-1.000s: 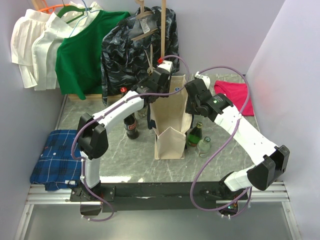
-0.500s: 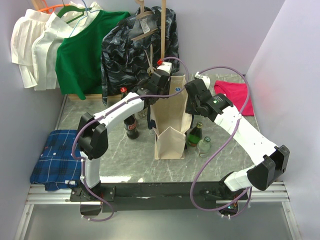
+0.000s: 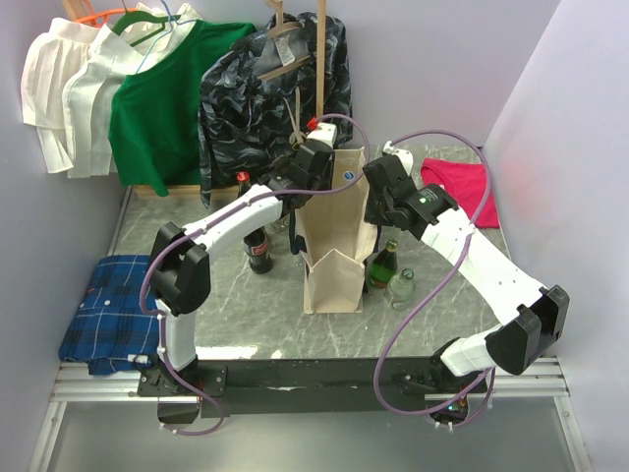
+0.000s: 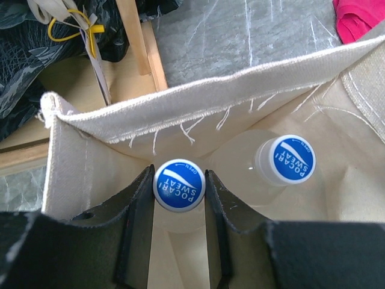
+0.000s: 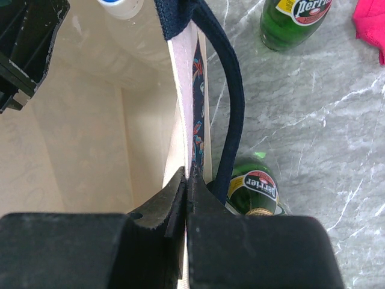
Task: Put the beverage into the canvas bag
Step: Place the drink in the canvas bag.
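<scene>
The right fingers [image 5: 161,203] pinch shut on the right rim of the canvas bag [image 4: 198,99], seemingly to hold its mouth open, while the left fingers [image 4: 139,208], partly open, grip the blue-capped bottle [image 4: 179,185] just inside the bag beside another bottle [image 4: 290,159].

High rear overview, two close downward wrist views, sharing canvas bag [image 3: 334,275]

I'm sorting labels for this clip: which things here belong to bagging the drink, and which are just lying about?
Job in hand: canvas bag, Pocari Sweat bottle in left pincer, right pincer pinching the bag's wall, second Pocari bottle inside.

Lying about: Perrier bottles, cola bottle, pink cloth, plaid cloth, hanging clothes.
</scene>
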Available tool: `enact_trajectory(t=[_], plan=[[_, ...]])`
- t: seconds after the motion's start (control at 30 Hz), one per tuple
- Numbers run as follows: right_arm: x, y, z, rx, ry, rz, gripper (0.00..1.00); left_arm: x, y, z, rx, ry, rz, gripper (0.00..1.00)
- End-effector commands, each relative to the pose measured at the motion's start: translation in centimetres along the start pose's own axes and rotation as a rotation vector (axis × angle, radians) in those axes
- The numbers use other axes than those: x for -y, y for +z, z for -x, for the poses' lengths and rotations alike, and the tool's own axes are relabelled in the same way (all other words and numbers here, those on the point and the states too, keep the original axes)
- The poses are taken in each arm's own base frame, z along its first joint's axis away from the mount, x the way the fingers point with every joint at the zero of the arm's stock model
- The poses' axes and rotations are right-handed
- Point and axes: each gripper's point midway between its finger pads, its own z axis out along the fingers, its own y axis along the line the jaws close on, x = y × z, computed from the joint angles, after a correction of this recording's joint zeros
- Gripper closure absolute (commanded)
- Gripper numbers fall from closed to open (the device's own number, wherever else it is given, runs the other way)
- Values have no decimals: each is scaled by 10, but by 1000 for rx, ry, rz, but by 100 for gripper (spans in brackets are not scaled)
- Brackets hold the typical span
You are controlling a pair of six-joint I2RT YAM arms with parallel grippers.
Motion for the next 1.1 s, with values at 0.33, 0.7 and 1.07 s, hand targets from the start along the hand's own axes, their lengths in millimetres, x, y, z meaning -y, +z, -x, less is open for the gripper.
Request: enact_trajectory(t=[0.33,0.7,1.07], plan=[[3,-5,5,29,19,2,100,2,-18,24,81,-22,5,53],[2,-5,4,28,17,5,100,-1,-23,25,94,-22,17,43],[2,-7,7,35,24,8,100,2,-39,48,147,-36,-3,39]])
